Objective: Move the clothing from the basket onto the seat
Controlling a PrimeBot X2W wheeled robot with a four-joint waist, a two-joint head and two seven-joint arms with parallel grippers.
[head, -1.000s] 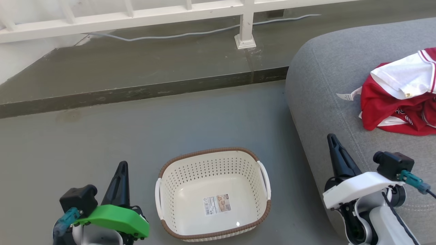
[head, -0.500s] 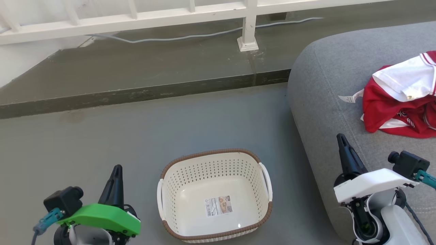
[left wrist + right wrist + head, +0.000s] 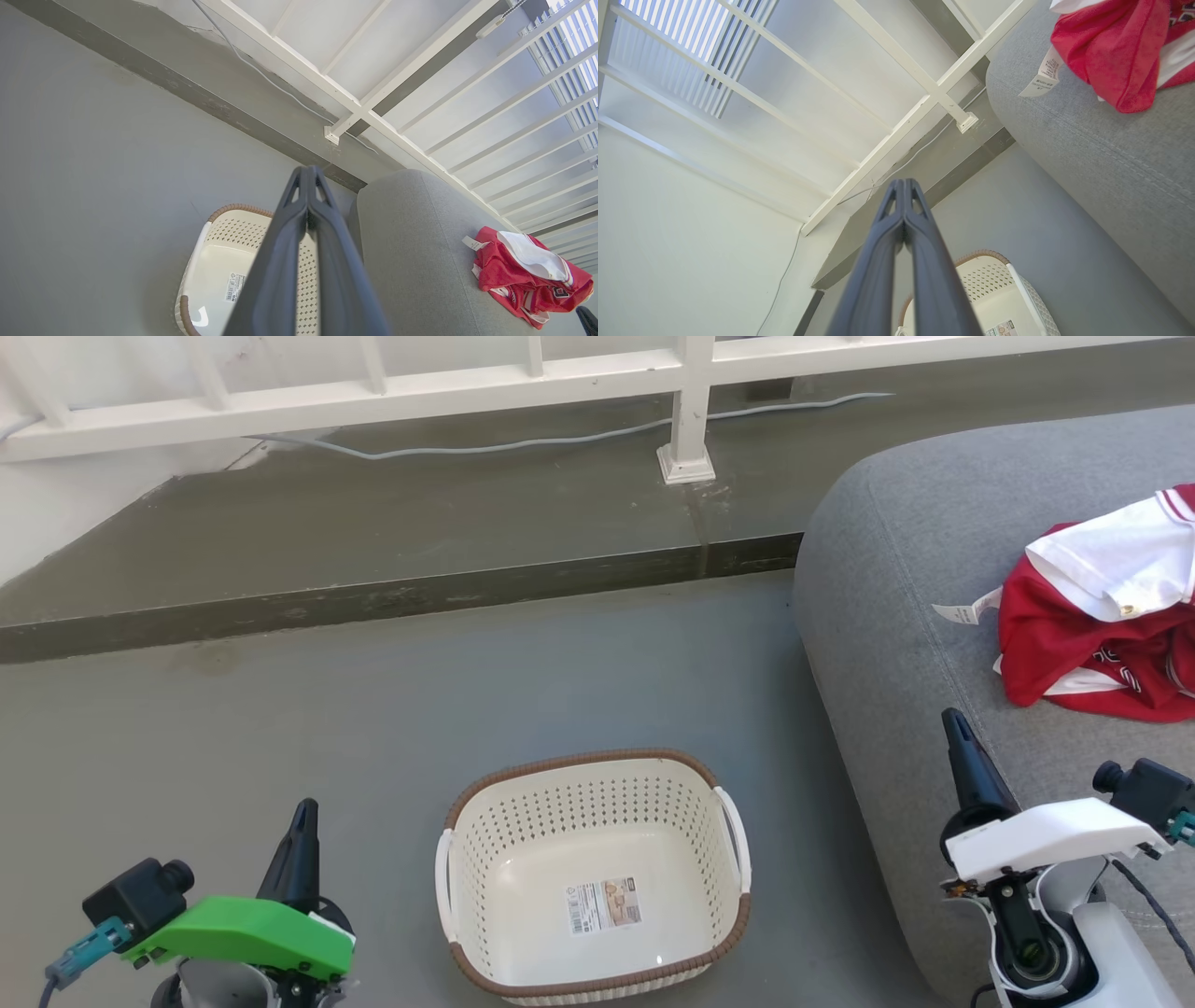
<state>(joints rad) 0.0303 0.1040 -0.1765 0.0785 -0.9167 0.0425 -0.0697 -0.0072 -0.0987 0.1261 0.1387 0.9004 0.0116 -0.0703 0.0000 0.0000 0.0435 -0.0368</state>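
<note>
Clothing [image 3: 1074, 649], soft red-and-white garments, lies on the large grey fabric seat [image 3: 887, 644], forward-right of my right fingers [image 3: 966, 761], the nearer pair; both they and my left fingers [image 3: 299, 845] are pressed together, empty.

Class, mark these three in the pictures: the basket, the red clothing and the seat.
basket [image 3: 579, 798]: head view, perforated far wall.
clothing [image 3: 1055, 644]: head view, red fabric at the heap's left.
seat [image 3: 887, 644]: head view, bare grey cushion left of the clothing.
</note>
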